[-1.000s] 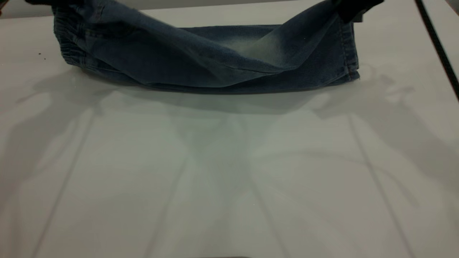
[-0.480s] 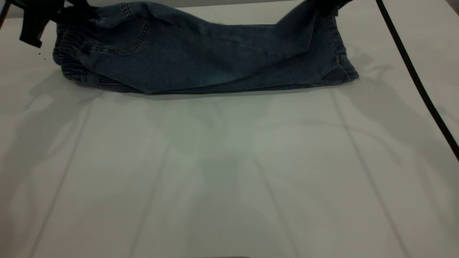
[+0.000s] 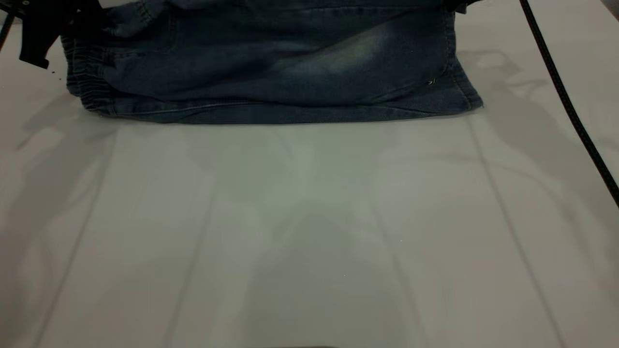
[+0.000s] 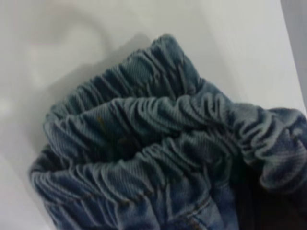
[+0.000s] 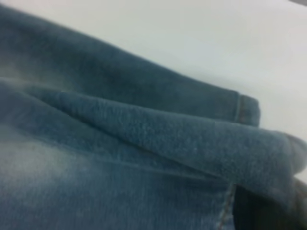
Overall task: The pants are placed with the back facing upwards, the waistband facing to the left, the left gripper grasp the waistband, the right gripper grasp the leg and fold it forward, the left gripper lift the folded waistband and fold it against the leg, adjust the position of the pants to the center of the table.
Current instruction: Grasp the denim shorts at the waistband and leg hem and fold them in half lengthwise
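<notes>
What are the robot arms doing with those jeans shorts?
Two robot arms are folding a pair of denim shorts at the far edge of the white table. The left gripper is at the gathered waistband, and the right gripper, barely in view at the top, is at the leg hem. One half of the shorts is lifted and draped over the other, which lies flat on the table. The second fold has not been made yet.

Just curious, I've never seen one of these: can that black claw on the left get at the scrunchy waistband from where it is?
Probably yes: the left tool sits right at the waistband, with nothing between them.
</notes>
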